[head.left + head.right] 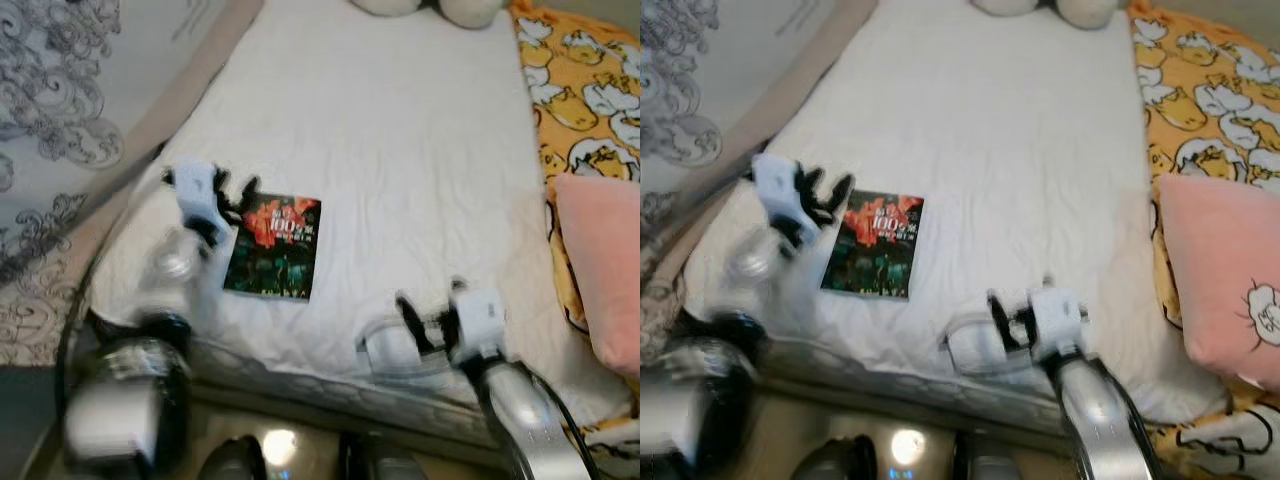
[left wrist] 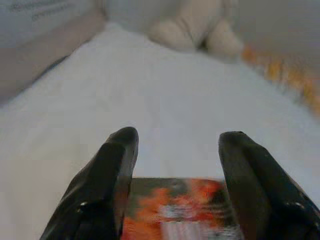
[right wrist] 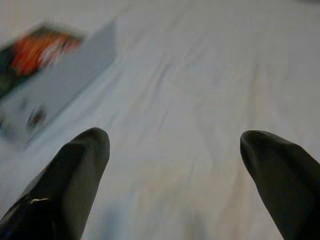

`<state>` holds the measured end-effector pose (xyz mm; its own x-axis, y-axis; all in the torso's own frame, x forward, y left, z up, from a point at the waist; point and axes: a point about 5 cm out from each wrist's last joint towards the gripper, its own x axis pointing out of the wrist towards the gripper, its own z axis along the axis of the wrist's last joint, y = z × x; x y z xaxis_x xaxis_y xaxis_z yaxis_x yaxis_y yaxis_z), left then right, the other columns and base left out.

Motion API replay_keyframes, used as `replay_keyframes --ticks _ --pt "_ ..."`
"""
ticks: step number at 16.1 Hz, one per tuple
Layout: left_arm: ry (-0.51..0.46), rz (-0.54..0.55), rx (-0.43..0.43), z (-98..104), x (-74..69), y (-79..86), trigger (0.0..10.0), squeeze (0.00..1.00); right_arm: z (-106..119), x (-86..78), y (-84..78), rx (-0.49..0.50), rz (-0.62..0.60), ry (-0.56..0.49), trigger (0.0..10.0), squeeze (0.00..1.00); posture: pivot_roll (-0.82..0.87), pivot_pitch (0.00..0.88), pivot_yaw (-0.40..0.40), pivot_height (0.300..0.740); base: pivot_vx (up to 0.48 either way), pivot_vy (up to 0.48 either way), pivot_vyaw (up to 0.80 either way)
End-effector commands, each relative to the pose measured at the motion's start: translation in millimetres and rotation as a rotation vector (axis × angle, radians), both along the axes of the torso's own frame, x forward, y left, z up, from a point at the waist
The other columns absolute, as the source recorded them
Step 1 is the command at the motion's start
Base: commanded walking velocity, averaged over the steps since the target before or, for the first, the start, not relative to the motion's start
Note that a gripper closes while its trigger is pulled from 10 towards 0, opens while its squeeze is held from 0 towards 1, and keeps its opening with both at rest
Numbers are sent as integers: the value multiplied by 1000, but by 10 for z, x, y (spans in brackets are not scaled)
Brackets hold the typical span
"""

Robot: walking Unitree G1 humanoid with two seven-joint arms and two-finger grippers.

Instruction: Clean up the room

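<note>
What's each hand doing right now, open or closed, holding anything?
Left hand: open, empty, fingers at the book's upper left corner.
Right hand: open, empty, over the bed.

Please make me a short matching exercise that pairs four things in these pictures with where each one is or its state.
Things:
1. book
2. pink pillow
3. left claw
4. right claw

Places or states:
A. open, over the near edge of the white bed, apart from the book
B. lying flat on the white bed, near its left side
C. open, at the book's upper left corner
D. on the yellow duck-print cover, at the bed's right

Pairs: 1-B, 2-D, 3-C, 4-A
</note>
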<state>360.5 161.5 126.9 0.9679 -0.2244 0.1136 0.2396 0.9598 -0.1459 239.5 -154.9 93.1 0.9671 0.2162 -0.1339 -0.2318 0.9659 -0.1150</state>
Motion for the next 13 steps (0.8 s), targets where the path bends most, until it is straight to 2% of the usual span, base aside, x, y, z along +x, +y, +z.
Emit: replay_keyframes --ticks 1,2,3,4,5,6,7,8,9,10,11,13 --pt "-14 33 -26 13 -70 -101 10000 0 31 61 -60 19 -47 -19 10000 0 -102 81 -51 740 0 0 0" --pt "-41 4 -20 15 -163 -263 10000 0 89 132 -52 63 -70 -49 10000 980 -88 70 -50 740 0 0 0" --pt "-75 -31 -43 49 -258 -405 10000 1000 118 198 -42 88 -79 -71 10000 1000 -67 48 -47 740 0 0 0" --pt "-97 -29 -30 66 -291 -428 10000 1000 114 227 -35 92 -83 -75 10000 1000 -60 41 -41 740 0 0 0" --pt "-97 -28 68 25 -302 -453 10000 1000 85 296 -12 104 -96 -72 10000 1000 -44 26 -30 740 0 0 0" --pt "-75 -19 78 -6 -289 -435 10000 1000 68 324 5 103 -96 -67 10000 1000 -34 15 -22 740 0 0 0" --pt "-64 2 82 -4 -286 -388 10000 412 55 379 43 111 -97 -70 10000 1000 -24 3 -14 740 0 0 0" --pt "-69 13 104 20 -290 -370 10000 0 52 402 60 111 -97 -71 10000 1000 -20 1 -13 740 0 0 0" --pt "-61 41 117 61 -295 -333 10000 0 42 474 114 93 -98 -71 10000 988 -7 0 -6 740 0 0 0" --pt "-48 51 112 48 -310 -318 10000 0 37 506 136 94 -100 -73 10000 0 -4 0 -5 740 0 0 0" --pt "-37 47 102 25 -323 -319 10000 1000 36 517 144 95 -99 -74 10000 0 -4 0 -5 740 0 0 0" --pt "-2 49 123 -87 -364 -347 10000 1000 31 541 164 91 -87 -80 10000 0 -4 0 -9 740 0 0 0"
